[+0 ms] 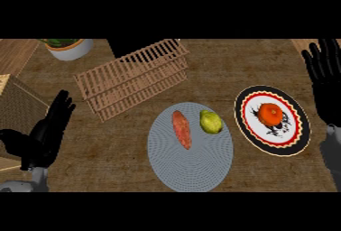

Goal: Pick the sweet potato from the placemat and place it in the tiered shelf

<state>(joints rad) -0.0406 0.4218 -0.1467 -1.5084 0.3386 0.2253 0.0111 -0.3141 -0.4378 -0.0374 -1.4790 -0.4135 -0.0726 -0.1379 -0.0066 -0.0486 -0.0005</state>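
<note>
- The long orange-red sweet potato lies on the round grey woven placemat, left of a yellow-green pear-like fruit.
- The slatted wooden tiered shelf sits up-left of the mat, apart from it.
- A round patterned plate with an orange fruit lies just right of the mat.
- The left hand rests open at the left edge, holding nothing.
- The right hand rests open at the right edge, fingers straight.

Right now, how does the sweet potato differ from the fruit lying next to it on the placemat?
The sweet potato is orange-red, long and slim; the yellow-green fruit is short and plump. The sweet potato reaches further toward the placemat's middle, while the fruit sits nearer the plate. Both lie untouched on the placemat, side by side without touching.
</note>
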